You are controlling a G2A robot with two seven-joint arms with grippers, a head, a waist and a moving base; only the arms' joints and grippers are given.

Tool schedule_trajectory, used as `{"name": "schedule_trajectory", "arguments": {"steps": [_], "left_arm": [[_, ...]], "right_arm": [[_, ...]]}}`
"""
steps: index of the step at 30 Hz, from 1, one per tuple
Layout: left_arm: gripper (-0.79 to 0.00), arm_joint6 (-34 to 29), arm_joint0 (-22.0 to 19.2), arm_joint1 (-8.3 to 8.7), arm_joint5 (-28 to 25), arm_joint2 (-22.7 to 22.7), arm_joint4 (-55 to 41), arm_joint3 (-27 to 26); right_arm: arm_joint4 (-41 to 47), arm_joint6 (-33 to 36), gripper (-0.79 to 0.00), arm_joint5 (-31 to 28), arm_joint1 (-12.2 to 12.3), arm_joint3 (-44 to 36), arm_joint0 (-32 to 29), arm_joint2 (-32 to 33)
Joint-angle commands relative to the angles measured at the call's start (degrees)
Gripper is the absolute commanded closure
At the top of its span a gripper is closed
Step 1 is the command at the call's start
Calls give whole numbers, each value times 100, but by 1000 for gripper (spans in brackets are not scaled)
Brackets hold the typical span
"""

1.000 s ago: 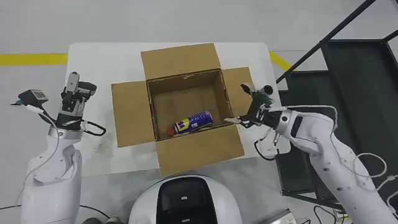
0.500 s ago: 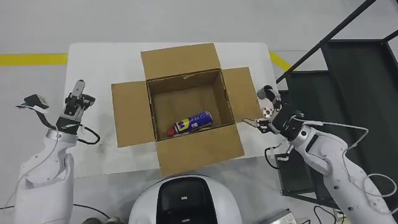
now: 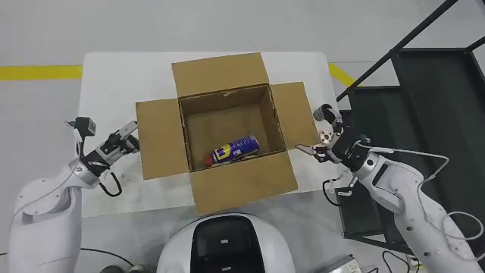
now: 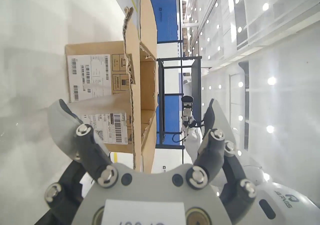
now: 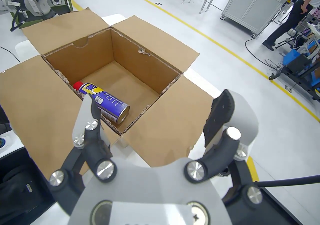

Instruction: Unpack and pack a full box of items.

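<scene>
The left tool [image 3: 132, 138] hangs at the left edge of the table [image 3: 114, 76], fingers spread wide and holding nothing, just beside the left flap of the cardboard box [image 3: 220, 72]. From above, that flap covers the box's outer side. The left wrist view looks at this side straight on: brown wall with white barcode labels, and a ragged, torn corrugated flap edge above it.

The box stands mid-table with all four flaps folded outward. The spray can [image 3: 235, 151] lies on its side on the box floor, close to the near wall. The top view gives it as a blue and yellow cylinder. The right wrist view adds a red cap on the end towards the left and a bare metal base on the end towards the right.

The right tool [image 3: 314, 130] hovers at the outer edge of the right flap, fingers wide apart and empty.
</scene>
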Motion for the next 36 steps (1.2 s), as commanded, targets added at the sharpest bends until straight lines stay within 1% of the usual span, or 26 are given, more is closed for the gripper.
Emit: {"name": "schedule_trajectory", "arguments": {"steps": [1, 4, 11, 19, 24, 31, 32, 33, 36], "left_arm": [[0, 69, -112, 9, -67, 70, 11, 84], [0, -28, -195, 26, -306, 183, 5, 134], [0, 120, -377, 50, -351, 412, 95, 300], [0, 556, -548, 61, -419, 526, -158, 378], [0, 719, -625, 91, -401, 497, -151, 443], [0, 775, -682, 160, -308, 386, -72, 573], [-123, 767, -691, 167, -271, 389, -71, 589], [-785, 769, -701, 176, -210, 384, -60, 604], [-785, 1105, -746, 180, -157, 349, -102, 622]], "right_arm": [[0, 0, -785, 0, 0, 0, 0, 0], [0, 0, -785, 0, 0, 0, 0, 0], [0, 0, -785, 0, 0, 0, 0, 0], [0, 0, -785, 0, 0, 0, 0, 0], [0, 0, -785, 0, 0, 0, 0, 0], [0, 0, -785, 0, 0, 0, 0, 0], [0, 0, -785, 0, 0, 0, 0, 0], [0, 0, -785, 0, 0, 0, 0, 0], [0, 0, -785, 0, 0, 0, 0, 0]]}}
